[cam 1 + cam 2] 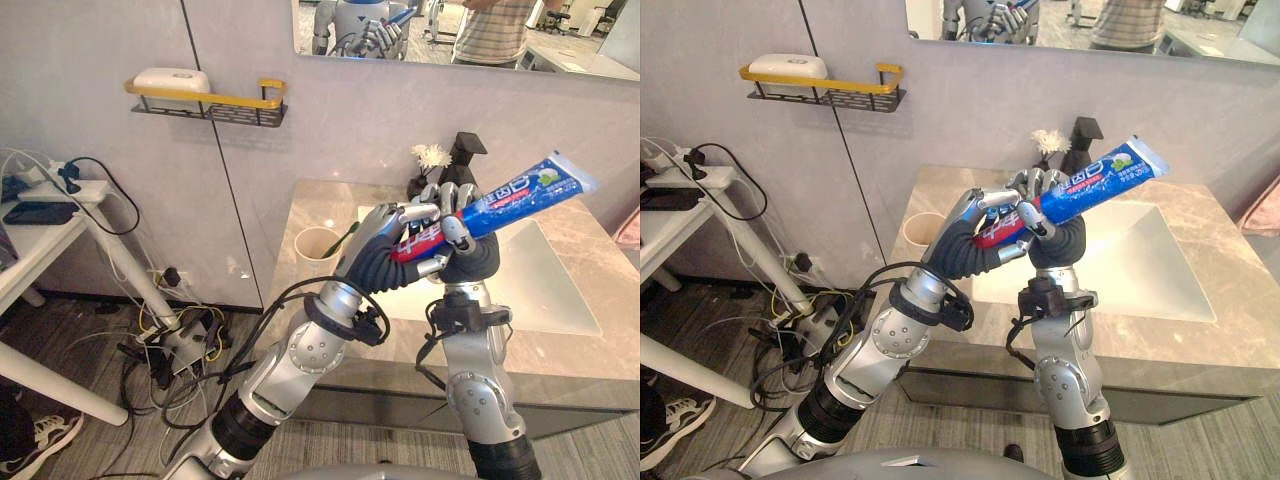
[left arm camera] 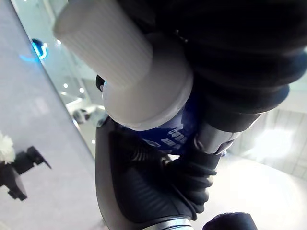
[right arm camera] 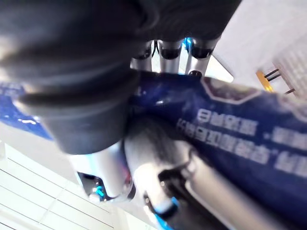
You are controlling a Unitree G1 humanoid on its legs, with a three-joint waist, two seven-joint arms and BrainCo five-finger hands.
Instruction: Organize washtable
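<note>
A blue toothpaste tube (image 1: 515, 198) with a red band near its cap end is held up above the washbasin counter (image 1: 310, 205), slanting up to the right. My left hand (image 1: 385, 238) is curled round the cap end. My right hand (image 1: 470, 258) grips the tube's middle from below, fingers wrapped over it. The white ribbed cap (image 2: 120, 57) shows close up in the left wrist view. In the right wrist view the printed blue tube (image 3: 240, 139) lies across my right hand's fingers (image 3: 170, 49).
A beige cup (image 1: 318, 243) with a green toothbrush stands on the counter's left corner. Beyond the white sink (image 1: 545, 285) are a black tap (image 1: 466, 150) and white flowers (image 1: 432, 155). A yellow-railed wall shelf (image 1: 210, 102) holds a white box. A white side table (image 1: 40, 235) stands left.
</note>
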